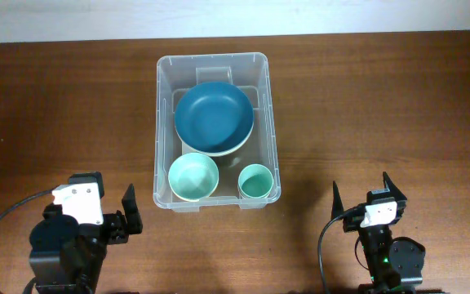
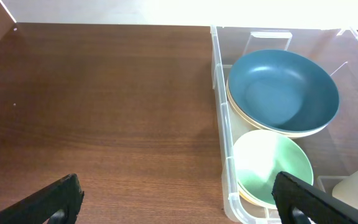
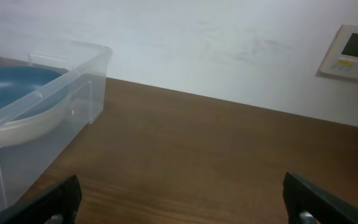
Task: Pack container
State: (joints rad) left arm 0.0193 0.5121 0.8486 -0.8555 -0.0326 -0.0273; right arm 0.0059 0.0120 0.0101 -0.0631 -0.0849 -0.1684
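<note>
The big clear rectangular plastic container point(image 1: 269, 122) sits mid-table with the dark blue bowl point(image 1: 214, 118), mint green bowl point(image 1: 193, 176) and teal cup point(image 1: 254, 181) inside. Left gripper point(image 2: 176, 186) and right gripper point(image 1: 361, 189) both gape wide, empty, at the near edge. Looks packed to me, so I'd just park both arms clear of the rim.

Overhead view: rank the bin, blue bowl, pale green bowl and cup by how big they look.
1. clear bin, largest
2. blue bowl
3. pale green bowl
4. teal cup, smallest
All three dishes sit inside the bin, so nearness to the camera hardly skews this.
</note>
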